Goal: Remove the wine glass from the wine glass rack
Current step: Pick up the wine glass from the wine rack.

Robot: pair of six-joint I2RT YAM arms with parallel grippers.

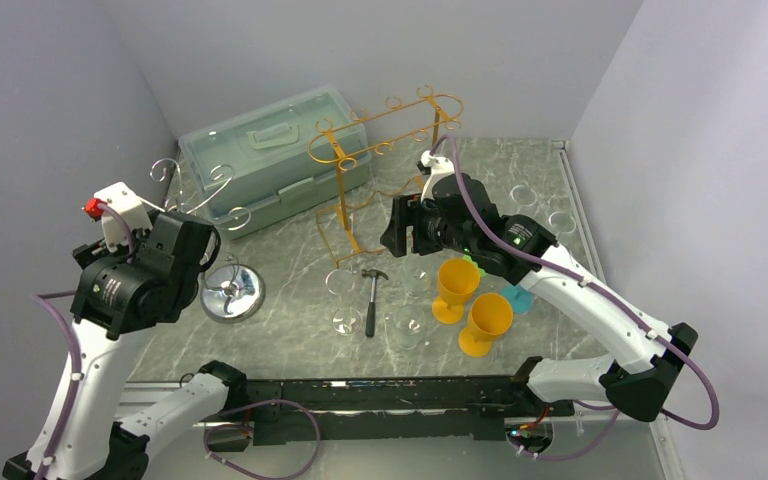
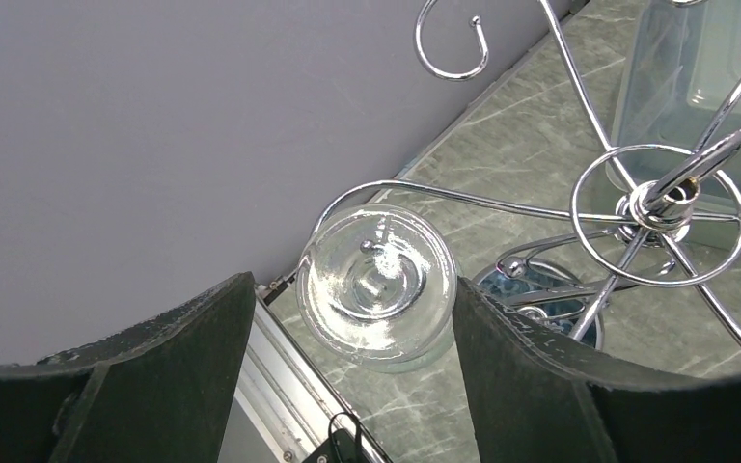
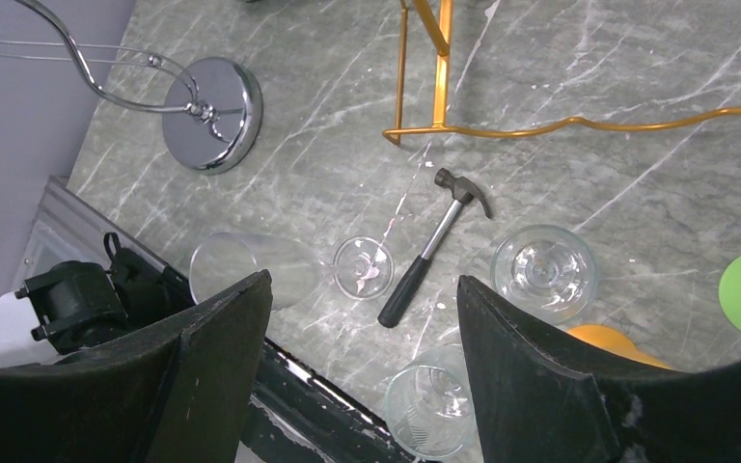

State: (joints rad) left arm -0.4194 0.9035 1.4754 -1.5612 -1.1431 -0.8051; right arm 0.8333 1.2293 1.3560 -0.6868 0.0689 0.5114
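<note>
**Left hand open over the hanging glass**

The glass hangs from the chrome rack at the left edge of the bench, close to the wall. Its foot sits up on a curved wire arm and its bowl is below. The left wrist view looks down on it, so the round foot faces the camera with the rim of the bowl showing behind. Its long axis therefore runs vertically, stem in line with the view, bowl mouth toward the bench.

The left hand is above it, jaws apart. The fingers flank the foot; bare space shows on one side, and the other pad is very close, though I cannot tell whether it touches. Nothing is gripped yet.

The right hand hovers open and empty over the middle of the bench, well away.

The glass should be light, rigid, slick and easily broken, and the thin stem is its weakest part. The best hold is probably a gentle squeeze across the stem just under the foot, or across the foot's edge. It could then be slid along the wire toward the open end rather than pulled straight up, since the foot is caught on the wire. Too hard a squeeze could chip the foot or let it slip out.
</note>
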